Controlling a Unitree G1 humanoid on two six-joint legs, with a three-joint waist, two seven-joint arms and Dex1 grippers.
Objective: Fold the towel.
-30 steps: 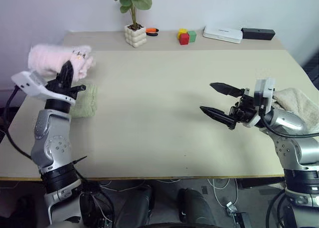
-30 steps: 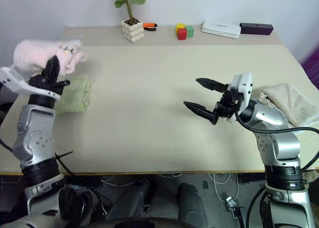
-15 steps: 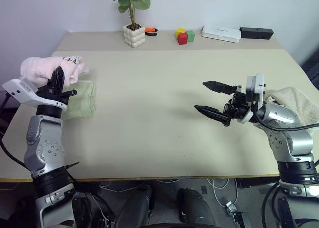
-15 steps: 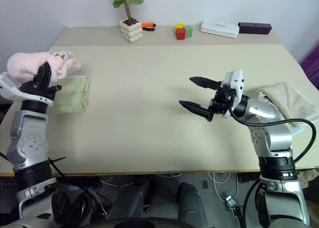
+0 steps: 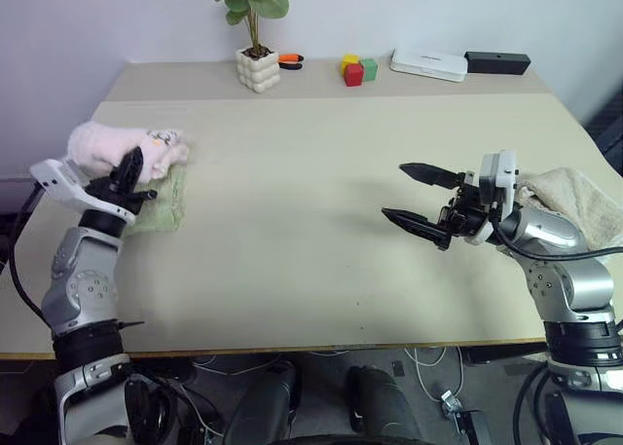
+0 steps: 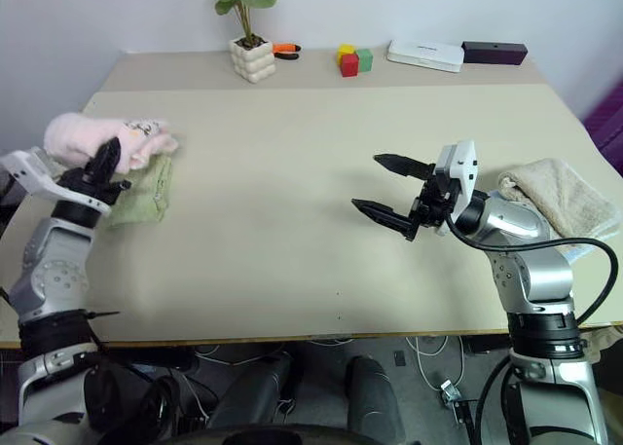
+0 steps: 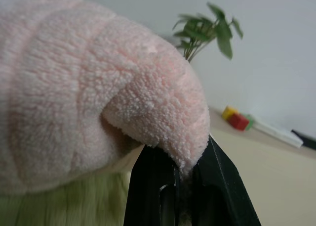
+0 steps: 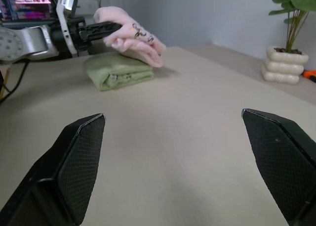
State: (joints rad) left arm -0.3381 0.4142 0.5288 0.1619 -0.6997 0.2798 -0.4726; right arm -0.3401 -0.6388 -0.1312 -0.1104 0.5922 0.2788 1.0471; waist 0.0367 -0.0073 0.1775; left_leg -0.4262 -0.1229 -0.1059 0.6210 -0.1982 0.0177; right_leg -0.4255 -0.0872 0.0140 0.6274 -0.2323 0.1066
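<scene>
The towel (image 5: 117,143), pale pink and bunched into a thick roll, is held at the table's far left. A small dark embroidered mark shows on its end. My left gripper (image 5: 128,169) is shut on the towel (image 7: 74,102), its black fingers (image 7: 217,186) pinching a fold from below. The roll hangs low over the back edge of a small green towel (image 5: 164,200); I cannot tell whether they touch. My right gripper (image 5: 395,192) hovers open and empty above the table, right of centre, its fingers (image 8: 74,161) spread wide and pointing toward the towel (image 8: 131,35).
A beige towel (image 5: 579,197) lies crumpled at the table's right edge. Along the back edge stand a potted plant (image 5: 255,60), coloured blocks (image 5: 358,70), a white box (image 5: 428,64) and a black box (image 5: 496,62). The beige table top (image 5: 292,221) spreads between my arms.
My left gripper has sunk with the pink towel, bringing it down to the green towel. The right gripper has stayed in place and open. The camera view has shifted slightly.
</scene>
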